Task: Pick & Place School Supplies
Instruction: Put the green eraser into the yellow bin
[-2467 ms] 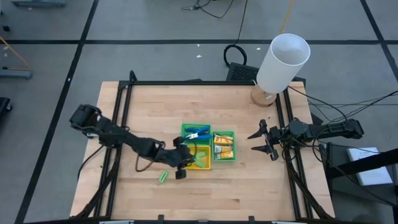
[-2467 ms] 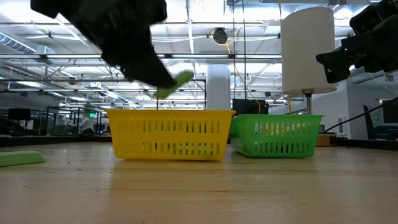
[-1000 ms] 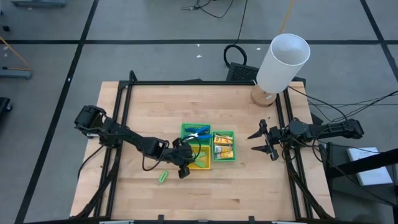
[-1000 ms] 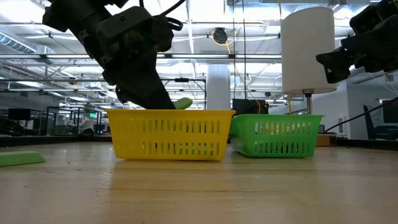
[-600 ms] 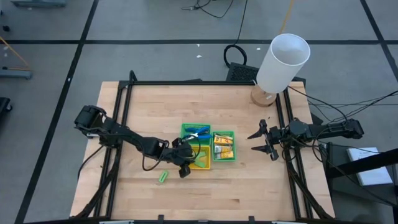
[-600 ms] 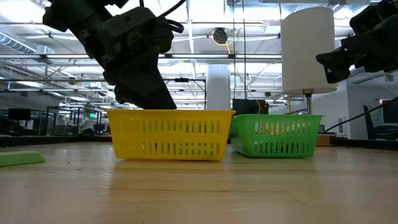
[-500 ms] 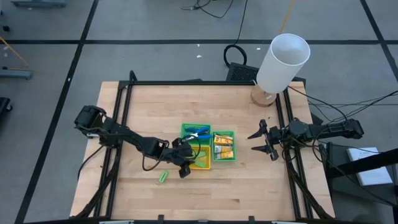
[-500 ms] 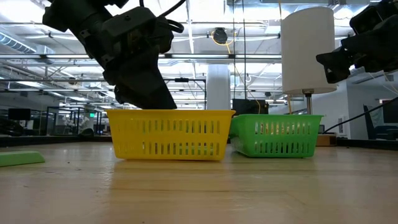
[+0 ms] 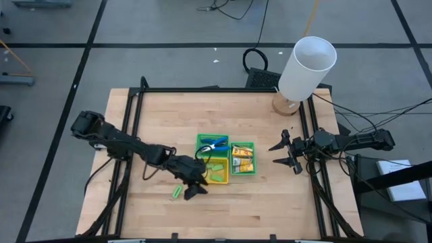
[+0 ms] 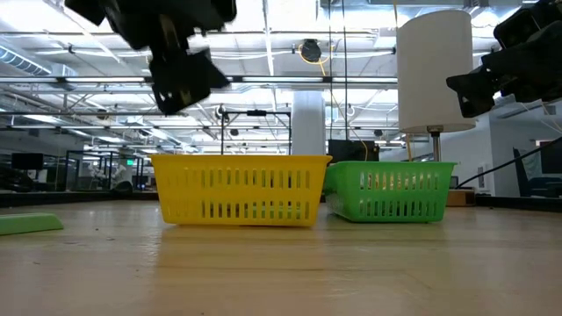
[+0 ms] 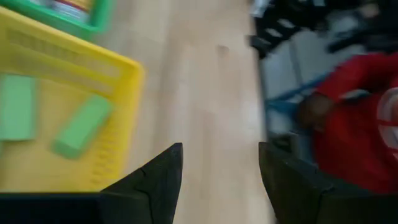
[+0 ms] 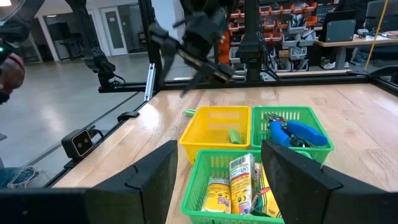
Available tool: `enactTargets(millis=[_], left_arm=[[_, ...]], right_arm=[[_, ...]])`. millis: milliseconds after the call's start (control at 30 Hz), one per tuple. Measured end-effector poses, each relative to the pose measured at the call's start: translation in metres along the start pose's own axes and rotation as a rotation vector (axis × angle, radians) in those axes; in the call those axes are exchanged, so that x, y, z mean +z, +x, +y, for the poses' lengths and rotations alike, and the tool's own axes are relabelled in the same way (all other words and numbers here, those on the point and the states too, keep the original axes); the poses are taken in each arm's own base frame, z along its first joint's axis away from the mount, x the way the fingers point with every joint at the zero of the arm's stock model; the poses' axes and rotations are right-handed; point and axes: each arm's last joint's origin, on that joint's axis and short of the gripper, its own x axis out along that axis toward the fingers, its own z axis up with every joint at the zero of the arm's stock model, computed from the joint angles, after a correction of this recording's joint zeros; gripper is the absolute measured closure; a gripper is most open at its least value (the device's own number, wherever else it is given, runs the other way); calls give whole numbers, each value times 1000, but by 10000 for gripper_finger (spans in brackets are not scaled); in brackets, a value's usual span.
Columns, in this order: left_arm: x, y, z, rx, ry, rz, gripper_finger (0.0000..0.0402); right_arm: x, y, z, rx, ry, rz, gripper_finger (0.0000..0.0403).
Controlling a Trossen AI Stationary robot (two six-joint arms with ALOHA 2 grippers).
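I see the left gripper (image 9: 194,189) above the table just off the yellow tray's (image 9: 217,180) near-left corner, jaws spread and holding nothing. Three green sticks (image 11: 81,126) lie inside that tray (clearest from the left wrist). One more green stick (image 9: 176,192) lies on the table beside the gripper. Right gripper (image 9: 283,151) hangs at the table's right edge, jaws apart, empty. Blue-handled tool (image 12: 297,132) and yellow-orange packets (image 12: 240,175) sit in green trays (image 12: 292,147).

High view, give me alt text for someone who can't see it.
Seen from above, the left gripper, fingers open and empty, hovers beside a light-green stick lying on the wooden table, next to the yellow tray and green trays. The right gripper waits open near the right edge, by a white cylinder.
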Motion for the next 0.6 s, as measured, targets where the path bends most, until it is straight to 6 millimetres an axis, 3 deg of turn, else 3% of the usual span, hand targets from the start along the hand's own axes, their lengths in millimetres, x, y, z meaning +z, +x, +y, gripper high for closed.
enactTargets(millis=[233, 433, 500, 600], left_arm=[[-12, -15, -38, -159, -42, 35, 210], [-33, -17, -77, -216, -67, -62, 223], [-45, -16, -83, -156, -147, -42, 227], [-62, -16, -80, -45, -400, 54, 235]], right_arm=[[0, 0, 0, 0, 0, 0, 177], [0, 0, 0, 0, 0, 0, 177], [0, 0, 0, 0, 0, 0, 177], [0, 0, 0, 0, 0, 0, 177]])
